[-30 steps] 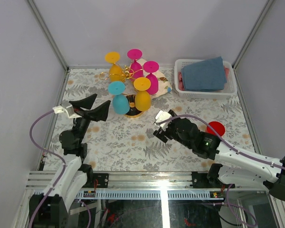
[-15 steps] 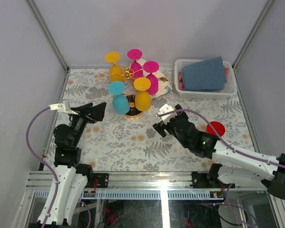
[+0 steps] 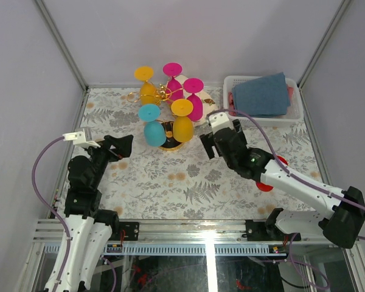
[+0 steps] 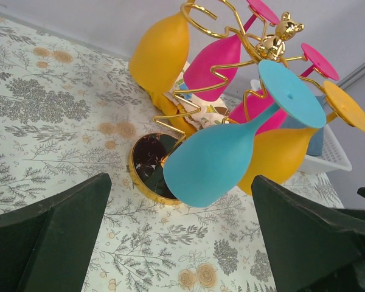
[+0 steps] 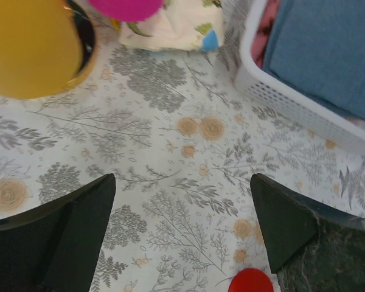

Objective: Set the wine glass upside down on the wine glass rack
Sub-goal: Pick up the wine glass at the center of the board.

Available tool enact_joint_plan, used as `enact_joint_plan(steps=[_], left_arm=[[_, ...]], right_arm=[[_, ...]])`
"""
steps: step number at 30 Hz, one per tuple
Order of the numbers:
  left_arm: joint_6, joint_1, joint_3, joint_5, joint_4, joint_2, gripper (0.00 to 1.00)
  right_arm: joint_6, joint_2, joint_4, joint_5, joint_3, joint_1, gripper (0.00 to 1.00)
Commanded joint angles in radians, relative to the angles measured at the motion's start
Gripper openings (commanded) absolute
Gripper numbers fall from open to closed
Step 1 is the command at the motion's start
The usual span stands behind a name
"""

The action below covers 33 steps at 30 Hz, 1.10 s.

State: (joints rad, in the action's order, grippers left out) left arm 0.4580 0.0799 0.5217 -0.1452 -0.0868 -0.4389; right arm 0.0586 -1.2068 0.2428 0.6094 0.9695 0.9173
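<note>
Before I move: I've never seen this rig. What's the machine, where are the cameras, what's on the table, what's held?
Two robot arms, bolted at the near edge of the table. The wide picture looks down from above and behind; the other two come from wrist cameras, each showing its own dark fingers. On it: a rack with five glasses hung upside down, a patterned cloth behind it, a basket holding a blue cloth, and a red object partly under the right arm. The left gripper and right gripper are open and empty.
</note>
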Motion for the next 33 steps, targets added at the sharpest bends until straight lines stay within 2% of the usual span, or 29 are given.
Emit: enact_joint_plan(steps=[1,12,18,27,33], left_arm=[[-0.054,0.020,0.060,0.037,-0.048,0.008,1.00],[-0.085,0.050,0.066,0.048,-0.062,0.011,1.00],[-0.098,0.068,0.069,0.046,-0.061,0.024,1.00],[-0.105,0.078,0.068,0.017,-0.042,0.015,1.00],[-0.101,0.078,0.064,-0.004,-0.033,-0.002,1.00]], right_arm=[[0.137,0.051,0.051,-0.102,0.036,-0.140,0.99],[0.243,0.106,0.166,-0.231,0.067,-0.487,0.99],[0.306,0.097,0.152,-0.196,0.036,-0.615,0.99],[0.396,0.109,0.155,-0.085,-0.031,-0.650,0.99],[0.569,0.104,0.321,0.052,-0.009,-0.650,0.99]])
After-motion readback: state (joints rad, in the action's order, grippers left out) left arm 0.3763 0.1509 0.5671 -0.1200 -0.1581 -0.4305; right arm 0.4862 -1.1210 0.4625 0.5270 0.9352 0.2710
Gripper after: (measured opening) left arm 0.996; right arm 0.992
